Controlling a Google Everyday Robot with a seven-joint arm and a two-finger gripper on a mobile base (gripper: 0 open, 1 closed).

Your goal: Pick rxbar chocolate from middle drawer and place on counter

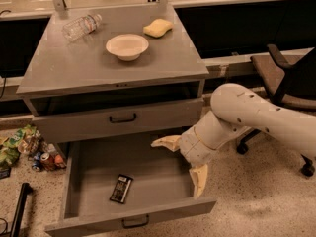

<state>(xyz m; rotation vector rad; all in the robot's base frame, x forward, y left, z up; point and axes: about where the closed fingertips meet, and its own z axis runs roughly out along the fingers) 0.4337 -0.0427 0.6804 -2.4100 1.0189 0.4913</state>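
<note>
The rxbar chocolate (121, 188) lies flat on the floor of the middle drawer (148, 214), which is pulled fully out. It is a small black bar left of the drawer's centre. My gripper (183, 163) hangs over the right part of the drawer, to the right of the bar and apart from it. It is open and empty, with one pale finger (167, 142) pointing left and the other (199, 179) pointing down. The counter (69, 65) is the grey top above the drawers.
On the counter stand a pale bowl (127, 46), a yellow sponge (158, 27) and a lying clear bottle (81, 25). The upper drawer (122, 118) is shut. Snack bags and cans (27, 149) lie on the floor at left. An office chair (284, 78) stands at right.
</note>
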